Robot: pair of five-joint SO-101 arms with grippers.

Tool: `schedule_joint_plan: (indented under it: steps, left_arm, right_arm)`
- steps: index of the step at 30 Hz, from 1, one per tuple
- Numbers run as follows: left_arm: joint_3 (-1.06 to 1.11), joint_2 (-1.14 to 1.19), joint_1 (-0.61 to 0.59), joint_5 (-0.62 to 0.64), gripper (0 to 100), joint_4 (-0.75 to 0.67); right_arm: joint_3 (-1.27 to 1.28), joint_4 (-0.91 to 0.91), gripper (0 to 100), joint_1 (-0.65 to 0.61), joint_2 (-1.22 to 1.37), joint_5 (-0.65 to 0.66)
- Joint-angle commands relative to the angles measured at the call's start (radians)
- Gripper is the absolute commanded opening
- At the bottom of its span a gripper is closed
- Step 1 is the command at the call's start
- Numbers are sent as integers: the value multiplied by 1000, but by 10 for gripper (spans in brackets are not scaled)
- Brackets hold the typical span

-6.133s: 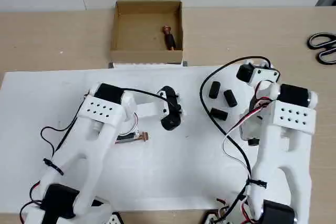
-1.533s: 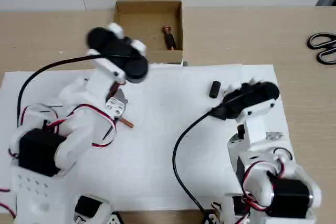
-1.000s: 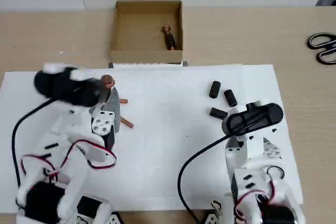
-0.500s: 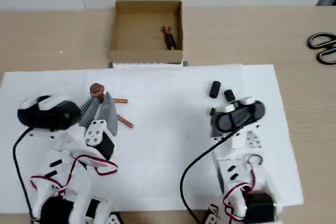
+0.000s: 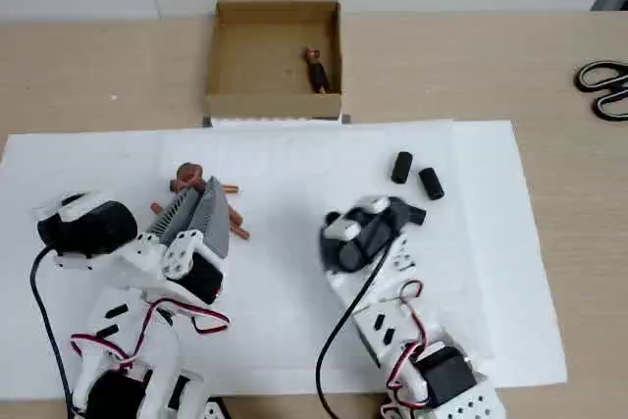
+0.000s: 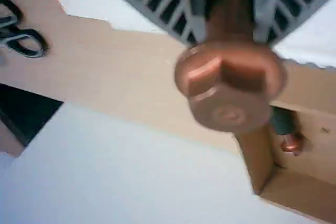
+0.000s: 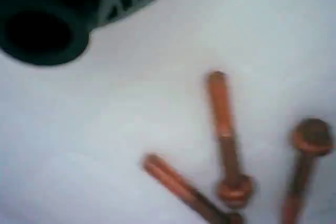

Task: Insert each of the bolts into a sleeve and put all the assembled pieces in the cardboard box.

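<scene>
The left end effector [image 5: 196, 195] clamps a copper bolt [image 6: 231, 85] over the paper [image 5: 294, 291]; the right end effector [image 5: 345, 233] grips a black sleeve [image 7: 38, 32]; loose bolts [image 7: 226, 129] lie between them.

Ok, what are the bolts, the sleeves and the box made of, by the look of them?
Bolts: metal with a copper-coloured finish, going by the faint sheen; solid or plated, can't tell.
Sleeves: matte black, probably rubber or plastic; the look leaves it open.
Cardboard box: plain brown cardboard, dull with folded walls.
</scene>
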Motion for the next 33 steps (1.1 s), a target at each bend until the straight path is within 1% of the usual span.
schedule_joint_plan:
  steps: [1,6,9,15,25,33]
  left_arm:
    - [-2,-12,38,15,5,-55]
    - [10,-14,115,15,5,-63]
    - [19,-14,146,15,5,-63]
    - [19,-11,199,15,5,-61]
    - [59,-11,222,14,5,-61]
    - [87,-11,222,14,5,-71]
  right_arm:
    - [-9,-44,2,-64,-12,-9]
    - [-12,-44,2,-125,-12,-3]
    - [-12,-45,2,-163,-12,35]
    - [-12,-81,2,-179,-12,48]
    - [-28,-97,2,-193,-12,48]
    - [-68,-93,2,-255,-8,49]
